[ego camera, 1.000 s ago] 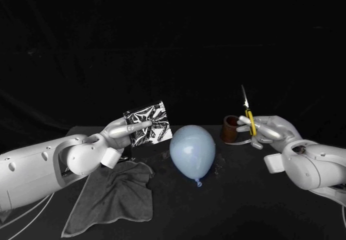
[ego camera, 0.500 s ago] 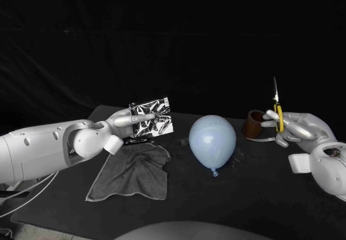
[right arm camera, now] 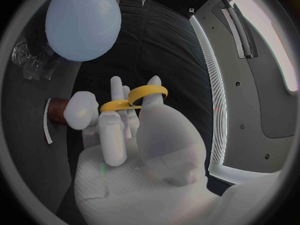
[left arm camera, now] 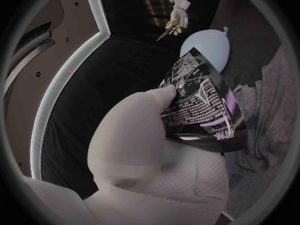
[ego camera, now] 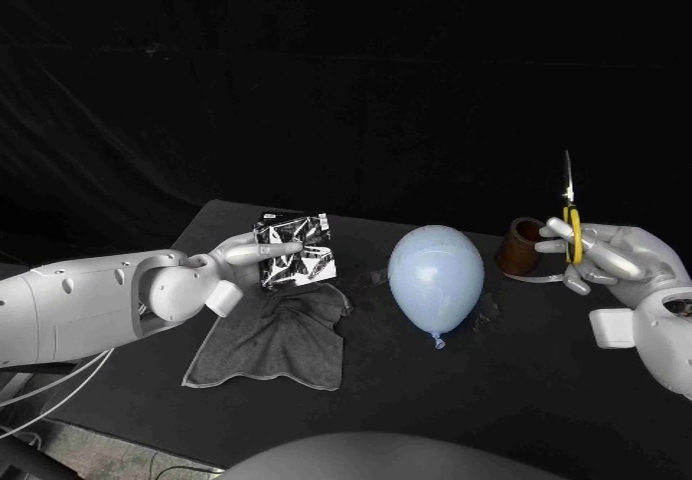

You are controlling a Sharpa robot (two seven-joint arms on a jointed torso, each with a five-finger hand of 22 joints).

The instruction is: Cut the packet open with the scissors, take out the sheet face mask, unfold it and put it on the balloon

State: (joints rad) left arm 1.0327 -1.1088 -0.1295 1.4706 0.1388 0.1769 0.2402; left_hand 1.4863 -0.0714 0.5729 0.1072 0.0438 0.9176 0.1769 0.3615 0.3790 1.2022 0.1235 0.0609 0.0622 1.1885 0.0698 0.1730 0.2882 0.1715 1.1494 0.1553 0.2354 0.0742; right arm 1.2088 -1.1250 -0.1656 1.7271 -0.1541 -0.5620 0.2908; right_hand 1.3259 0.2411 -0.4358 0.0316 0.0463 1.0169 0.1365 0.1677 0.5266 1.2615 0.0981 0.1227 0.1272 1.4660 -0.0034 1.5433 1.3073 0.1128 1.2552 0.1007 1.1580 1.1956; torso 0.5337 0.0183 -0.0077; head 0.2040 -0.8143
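The silver packet [ego camera: 296, 250] is held upright, clear of the table [ego camera: 476, 400], by the left hand [ego camera: 248, 255]. It is pinched at its edge between thumb and fingers, and in the left wrist view its printed face is turned back toward the wrist. Below that hand a grey cloth [ego camera: 274, 335] is spread on the black surface. Over on the other side, the scissors [ego camera: 573, 215] are gripped by the right hand [ego camera: 613, 255]; the yellow loops are hooked over its curled fingers and the blades are pointed straight up. Just beside that hand, toward the left arm, a brown cup [ego camera: 522, 247] is seen standing. The pale blue balloon [ego camera: 437, 277] is laid between the two hands, touched by neither, its knot turned toward the robot.
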